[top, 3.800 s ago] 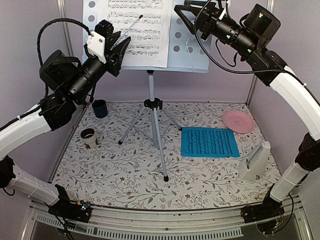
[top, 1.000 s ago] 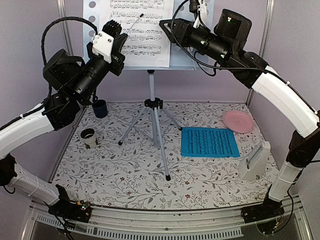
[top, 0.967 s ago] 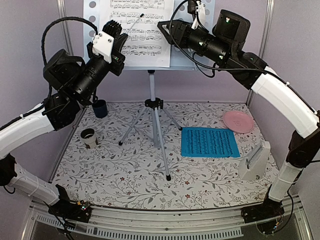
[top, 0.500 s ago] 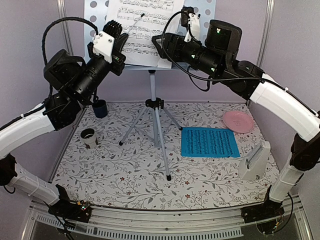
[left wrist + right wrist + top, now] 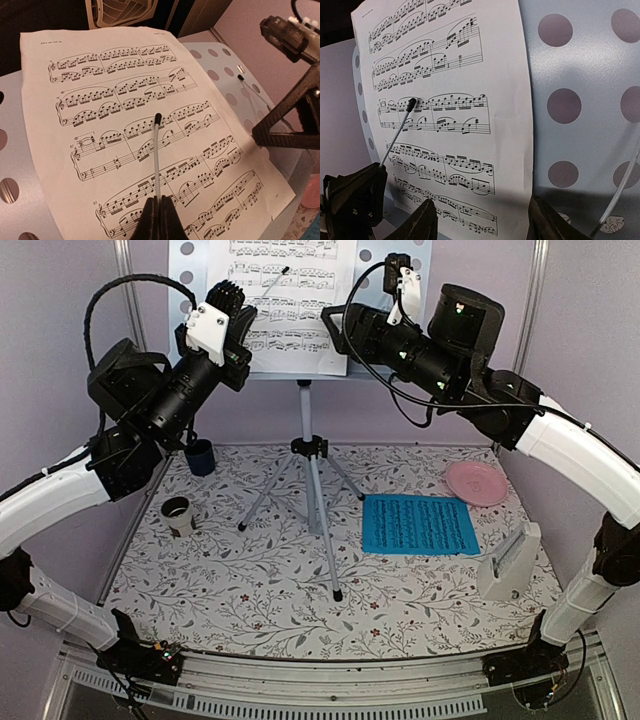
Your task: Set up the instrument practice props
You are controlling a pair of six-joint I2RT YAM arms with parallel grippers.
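The silver tripod music stand (image 5: 310, 490) stands mid-table, its perforated tray (image 5: 400, 265) at the top of the view. The white music sheet (image 5: 290, 300) rests upright on the tray (image 5: 580, 65). My left gripper (image 5: 242, 318) is shut on a thin black-tipped holder wire (image 5: 157, 150) that lies across the white sheet (image 5: 125, 115). My right gripper (image 5: 482, 225) is open, its fingers (image 5: 422, 220) either side of the sheet's lower right corner (image 5: 510, 200), not pinching it. The blue music sheet (image 5: 420, 525) lies flat on the table. The white metronome (image 5: 510, 562) stands at the right.
A pink plate (image 5: 477, 482) sits at the back right. Two small cups (image 5: 199, 456) (image 5: 177, 512) stand at the left. A second holder wire (image 5: 620, 185) hangs on the tray's right side. Purple walls close in the back and sides.
The right gripper opened and drew back to the right. The white sheet, tilted half a second ago, now stands straight and sits a little further right. The left arm has not moved.
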